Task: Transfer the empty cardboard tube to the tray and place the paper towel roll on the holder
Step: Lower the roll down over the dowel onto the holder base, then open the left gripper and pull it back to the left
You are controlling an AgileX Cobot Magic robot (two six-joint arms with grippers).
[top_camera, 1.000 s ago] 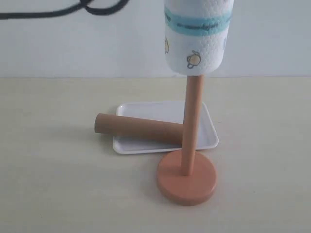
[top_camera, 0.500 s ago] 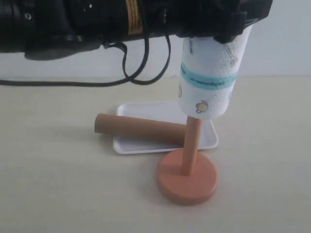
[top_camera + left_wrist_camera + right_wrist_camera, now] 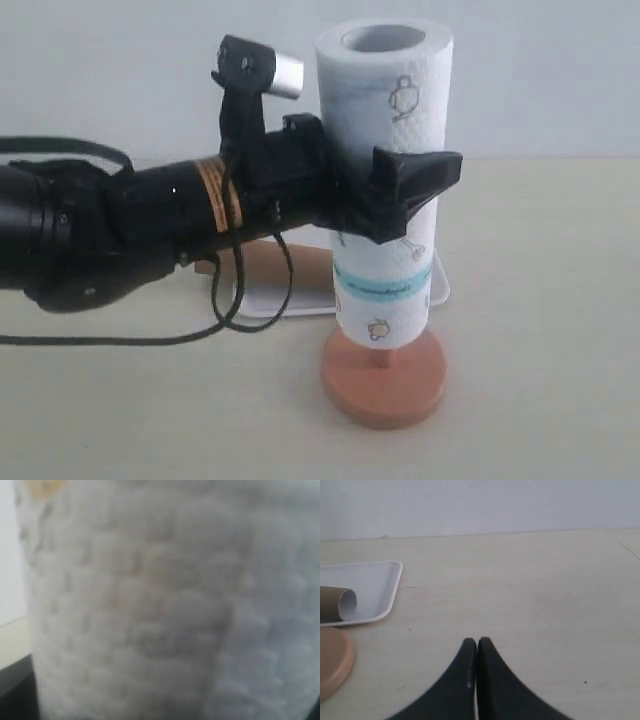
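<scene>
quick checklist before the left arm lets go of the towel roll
1. Paper towel roll threaded over the holder: ok.
2. Roll seated on the holder's base: not ok, a sliver of pole shows beneath it.
3. Left gripper clamped on the roll: ok.
4. Roll upright: ok.
5. Empty cardboard tube on the tray: ok.
6. Right gripper clear, fingers shut and empty: ok.

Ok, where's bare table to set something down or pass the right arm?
Bare table runs wide to the right of the tray and holder base, ahead of the right gripper. The strip in front of the base is bare too. Crowded: left of the roll, where the left gripper, its cable and the tube sit.
</scene>
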